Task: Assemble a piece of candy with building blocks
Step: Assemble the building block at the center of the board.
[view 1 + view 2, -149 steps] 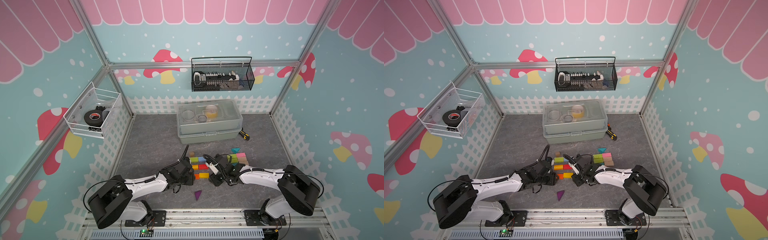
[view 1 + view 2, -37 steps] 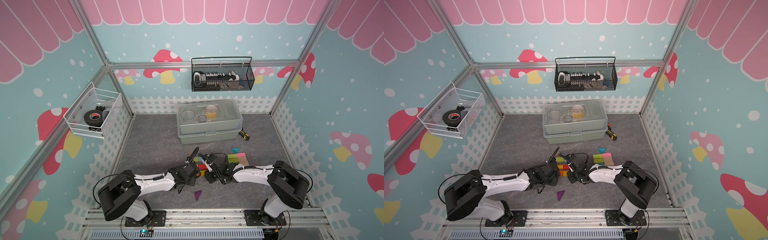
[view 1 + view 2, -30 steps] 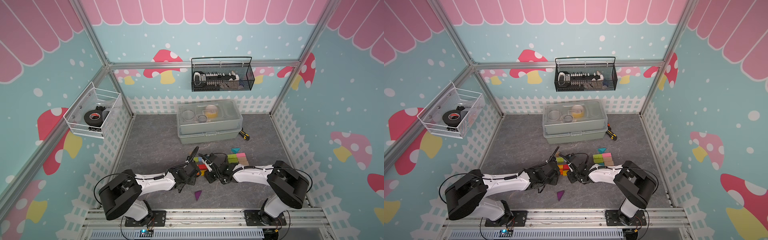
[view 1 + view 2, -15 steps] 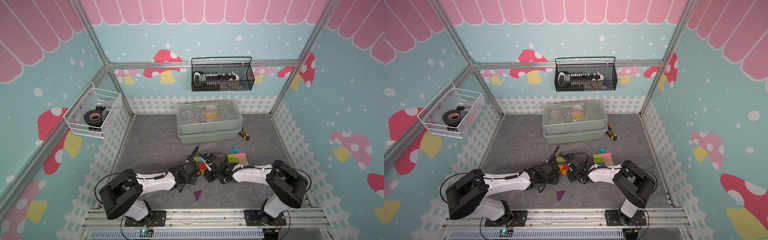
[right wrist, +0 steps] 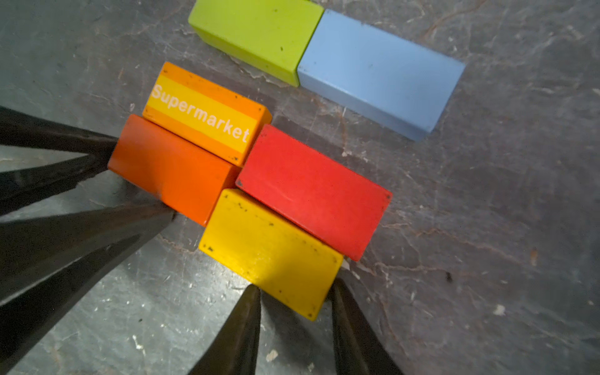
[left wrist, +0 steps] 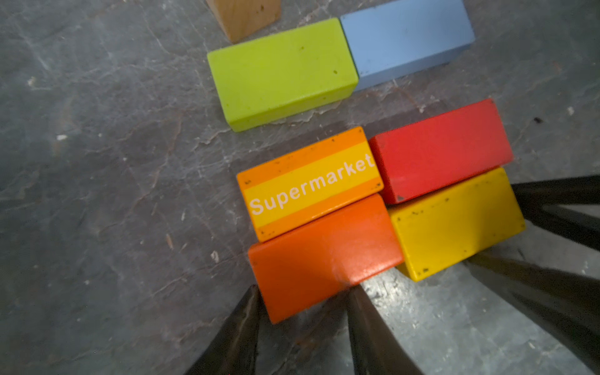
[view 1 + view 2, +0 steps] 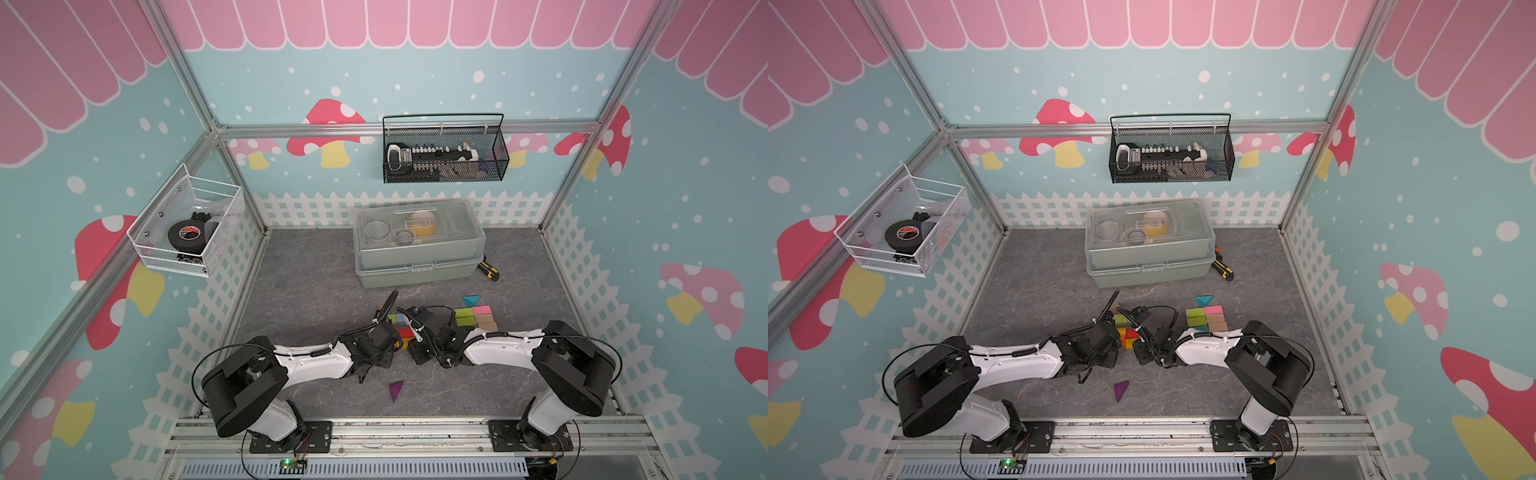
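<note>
Candy body: four bars lie flat on the grey table (image 6: pixel 97 162) between my two wrists, as a two-by-two slab. They are the orange block (image 6: pixel 324 256), the Supermarket block (image 6: pixel 310 183), the red block (image 6: pixel 441 149) and the yellow block (image 5: pixel 269 253).
Fit: the long sides touch within each pair. The seam where orange meets yellow is stepped, so I judge the slab needs squaring.
Left gripper (image 6: pixel 304 289): my jaws are narrowed onto the orange block's outer corner. One tip touches its end face and the other its long outer face.
Right gripper (image 5: pixel 296 285): my jaws are set narrower, with the same corner pinch on the yellow block.
Why corners: a tip on each face lets me press a bar inward and toward its neighbour at once. I judge this a brace for sliding, not a lifting grip.
Green block (image 6: pixel 282 73) and blue block (image 6: pixel 406 39): these sit end to end, a clear gap from the slab. The tan block (image 6: pixel 246 16) lies just beyond the green one.
Wrapper pieces: the purple prism (image 7: pixel 396 390) lies alone nearer my bases. The teal prism (image 7: pixel 470 300) sits beside the spare blocks (image 7: pixel 476 319) on my right. I guess these triangles form the twisted ends.
Risk: uneven pushing could skew the back pair.
</note>
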### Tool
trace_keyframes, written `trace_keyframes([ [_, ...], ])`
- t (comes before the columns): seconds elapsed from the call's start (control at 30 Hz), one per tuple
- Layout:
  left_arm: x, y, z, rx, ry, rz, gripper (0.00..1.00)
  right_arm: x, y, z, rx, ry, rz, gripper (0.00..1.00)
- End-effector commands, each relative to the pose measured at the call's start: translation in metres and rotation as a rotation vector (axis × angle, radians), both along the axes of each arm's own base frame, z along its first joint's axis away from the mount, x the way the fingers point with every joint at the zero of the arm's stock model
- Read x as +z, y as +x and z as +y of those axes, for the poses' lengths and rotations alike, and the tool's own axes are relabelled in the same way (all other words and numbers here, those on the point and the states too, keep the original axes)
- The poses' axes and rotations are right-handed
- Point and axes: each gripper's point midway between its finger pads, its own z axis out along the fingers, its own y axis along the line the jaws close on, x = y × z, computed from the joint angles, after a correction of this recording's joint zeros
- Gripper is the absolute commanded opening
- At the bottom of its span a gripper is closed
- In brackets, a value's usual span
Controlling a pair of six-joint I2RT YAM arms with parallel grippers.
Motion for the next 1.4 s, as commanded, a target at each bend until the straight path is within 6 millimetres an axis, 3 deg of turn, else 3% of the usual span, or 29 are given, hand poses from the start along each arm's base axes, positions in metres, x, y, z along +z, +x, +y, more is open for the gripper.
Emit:
trace_keyframes([
  [0.0,-0.031,-0.025,0.024,-0.013,0.099,0.128,0.44,-0.027,-0.012,-0.022,-0.039,-0.1,0.067,0.37],
  [1.37,-0.031,-0.011,0.021,-0.048,0.121,0.116,0.45,-0.028,-0.003,-0.02,-0.071,-0.103,0.046,0.37],
])
